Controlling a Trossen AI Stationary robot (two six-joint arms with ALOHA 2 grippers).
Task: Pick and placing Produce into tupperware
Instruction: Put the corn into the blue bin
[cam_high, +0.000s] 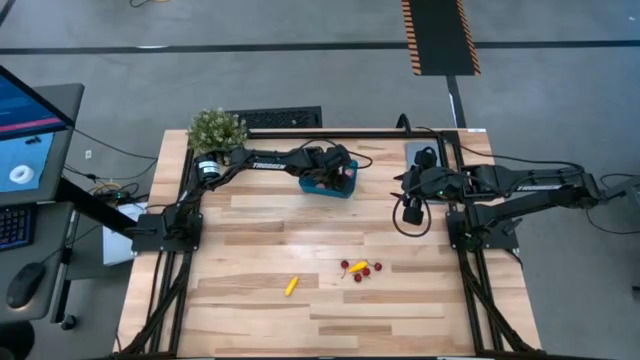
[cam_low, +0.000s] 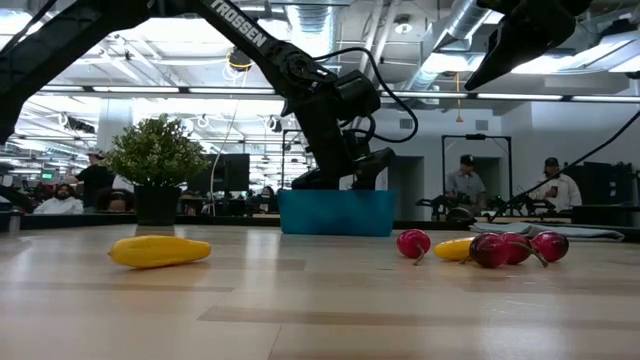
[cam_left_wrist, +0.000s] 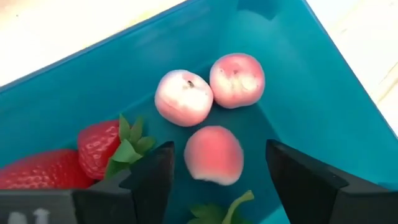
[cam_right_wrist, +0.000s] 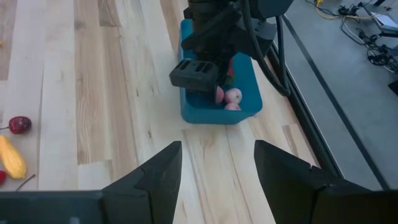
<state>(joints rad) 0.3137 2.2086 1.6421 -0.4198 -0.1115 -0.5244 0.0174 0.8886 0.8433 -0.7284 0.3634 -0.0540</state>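
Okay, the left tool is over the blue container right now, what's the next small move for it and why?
Probably lift the left tool straight up out of the tupperware. Its fingers stand apart with a pink piece loose between them beside two others, so the drop looks done, and cherries wait on the table.

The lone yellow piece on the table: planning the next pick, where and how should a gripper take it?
Grip the yellow piece across its narrow middle, coming straight down from above: it lies flat, elongated, alone on bare table, so the fingers can straddle its short width.
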